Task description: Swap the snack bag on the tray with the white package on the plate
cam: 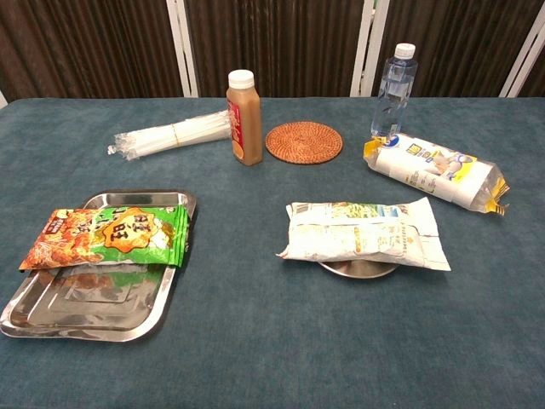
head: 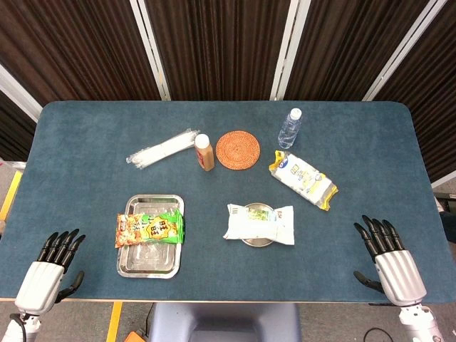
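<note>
With both hands resting empty, fingers spread, I'd reach my left hand (head: 50, 267) flat over the snack bag (head: 150, 229) and pinch its overhanging edge off the tray (head: 149, 264).

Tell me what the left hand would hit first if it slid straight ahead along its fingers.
Probably nothing: the left hand points up-table, slightly right, a line passing left of the tray and snack bag. Depth is unclear; it might graze the tray's left rim.

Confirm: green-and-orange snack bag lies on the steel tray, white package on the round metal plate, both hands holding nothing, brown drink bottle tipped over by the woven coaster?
One error: the brown drink bottle stands upright beside the woven coaster, as the chest view shows. Everything else is as you said.
</note>
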Controlling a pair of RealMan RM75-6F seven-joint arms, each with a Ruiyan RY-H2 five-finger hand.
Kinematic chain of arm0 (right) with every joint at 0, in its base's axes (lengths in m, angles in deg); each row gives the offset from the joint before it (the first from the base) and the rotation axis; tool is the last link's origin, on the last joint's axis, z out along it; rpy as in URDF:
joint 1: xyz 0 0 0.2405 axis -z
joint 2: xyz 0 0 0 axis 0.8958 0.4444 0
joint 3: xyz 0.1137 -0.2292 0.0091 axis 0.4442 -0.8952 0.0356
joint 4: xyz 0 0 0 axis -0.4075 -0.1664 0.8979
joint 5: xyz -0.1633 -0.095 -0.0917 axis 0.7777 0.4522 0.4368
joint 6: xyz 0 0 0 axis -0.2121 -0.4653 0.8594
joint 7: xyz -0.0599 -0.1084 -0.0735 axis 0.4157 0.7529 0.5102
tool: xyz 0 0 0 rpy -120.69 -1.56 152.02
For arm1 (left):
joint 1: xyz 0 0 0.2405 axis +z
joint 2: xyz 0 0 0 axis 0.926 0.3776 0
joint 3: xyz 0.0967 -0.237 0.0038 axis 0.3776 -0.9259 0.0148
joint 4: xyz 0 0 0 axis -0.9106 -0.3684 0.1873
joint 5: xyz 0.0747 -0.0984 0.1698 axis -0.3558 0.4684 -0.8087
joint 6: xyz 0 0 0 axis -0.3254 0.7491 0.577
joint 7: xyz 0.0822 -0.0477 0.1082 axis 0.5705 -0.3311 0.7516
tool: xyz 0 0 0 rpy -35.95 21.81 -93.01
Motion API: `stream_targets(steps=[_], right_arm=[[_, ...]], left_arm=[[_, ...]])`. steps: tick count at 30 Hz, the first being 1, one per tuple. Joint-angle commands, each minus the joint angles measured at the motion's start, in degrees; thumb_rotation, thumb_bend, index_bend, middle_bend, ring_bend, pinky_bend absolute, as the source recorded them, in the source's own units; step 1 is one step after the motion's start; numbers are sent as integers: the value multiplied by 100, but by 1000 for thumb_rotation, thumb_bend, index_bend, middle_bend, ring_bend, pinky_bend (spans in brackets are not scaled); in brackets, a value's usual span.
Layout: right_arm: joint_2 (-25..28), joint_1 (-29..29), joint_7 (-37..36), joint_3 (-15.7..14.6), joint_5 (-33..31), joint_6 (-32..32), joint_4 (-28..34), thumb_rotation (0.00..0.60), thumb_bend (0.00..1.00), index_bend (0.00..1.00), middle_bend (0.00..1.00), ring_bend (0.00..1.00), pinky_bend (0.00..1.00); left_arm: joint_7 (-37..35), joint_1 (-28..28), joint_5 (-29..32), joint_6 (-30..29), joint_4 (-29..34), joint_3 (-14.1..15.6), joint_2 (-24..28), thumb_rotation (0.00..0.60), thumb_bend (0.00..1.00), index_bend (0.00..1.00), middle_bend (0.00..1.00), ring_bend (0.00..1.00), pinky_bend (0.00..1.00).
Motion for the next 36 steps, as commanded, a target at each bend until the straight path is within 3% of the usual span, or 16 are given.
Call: stream_targets(steps=[1, 8, 11, 20, 32, 36], right_arm=[[13, 2, -11, 17, -28, 1, 22, 600, 197, 0, 0, 0, 0], [20, 10, -61, 28, -56, 2, 69, 600, 197, 0, 0, 0, 0], [18, -11, 76, 15, -77, 101, 33, 600, 196, 0, 0, 0, 0], [78, -34, 15, 68, -191, 157, 80, 600, 197, 0, 0, 0, 0], [117, -75, -64, 110, -325, 268, 110, 600, 196, 0, 0, 0, 0], [122, -75, -62, 113, -328, 265, 118, 600, 197, 0, 0, 0, 0]], left_arm=[[-27, 8, -131, -185, -53, -35, -85, 600, 407, 0, 0, 0, 18], [-802, -517, -780, -96, -505, -43, -506, 600, 401, 0, 0, 0, 17], [-1001, -954, -486, 501, -859, -324, -931, 600, 398, 0, 0, 0, 8], [-800, -1870, 135, 2166, -1300, -568, -1609, 600, 377, 0, 0, 0, 1], [-689, -2265, 873, 2941, -1506, -725, -1845, 600, 373, 0, 0, 0, 2], [-661, -2316, 924, 3011, -1542, -723, -1858, 600, 374, 31, 15, 14, 67]])
